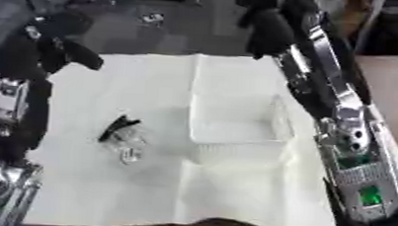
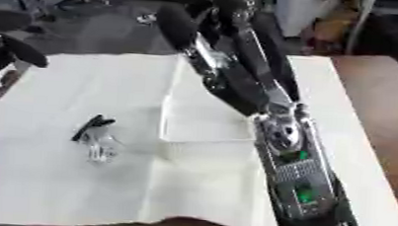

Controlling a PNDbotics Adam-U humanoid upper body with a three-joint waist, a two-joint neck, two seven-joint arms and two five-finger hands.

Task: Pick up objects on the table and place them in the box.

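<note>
The white box [image 1: 236, 122], shallow and open-topped, sits on the white cloth [image 1: 103, 188] and serves as the reference for this inspection. Nothing can be made out inside it. One object remains on the cloth: a small item with a black part and a clear, glinting part [image 1: 121, 136], lying well apart from the box on its left side, toward the near edge. The right hand [image 1: 268, 25] is raised above and beyond the far right corner of the box; its fingers appear curled downward and no object is visible in them. The right forearm [image 1: 355, 159] runs along the right side of the box and, in the right eye view, covers much of it. The left hand [image 1: 55, 44] is held far to the left of the box, beyond the object, over the cloth's far left edge; its fingers look curled, with nothing seen in them, though the dark shape is hard to read. Assessment: the work stands between placements, with a pick of the remaining item due. The left hand is nearer; it would need to open, descend over the item, close round it and carry it rightward over the box wall.
</note>
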